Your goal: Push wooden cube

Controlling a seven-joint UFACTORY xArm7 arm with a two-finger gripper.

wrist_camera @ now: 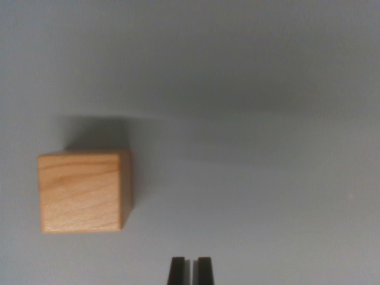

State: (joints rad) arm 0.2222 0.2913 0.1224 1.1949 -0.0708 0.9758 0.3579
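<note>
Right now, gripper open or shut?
Shut, nearly: the gripper fingertips show only a thin slit between them, holding nothing. The wooden cube sits apart, toward the wrist view's left.

Only the tips of the 2 dark fingers (178,270) show at the bottom edge of the wrist view. They stand upright and parallel, almost touching, a thin pale slit between them, gripping nothing.

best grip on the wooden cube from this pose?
Probably across the wooden cube by its two flat side faces, coming straight down from above. It sits flat and square on the table, nothing crowding it. The claw sits to the wrist view's right of it, nearly shut, so it must open first.
</note>
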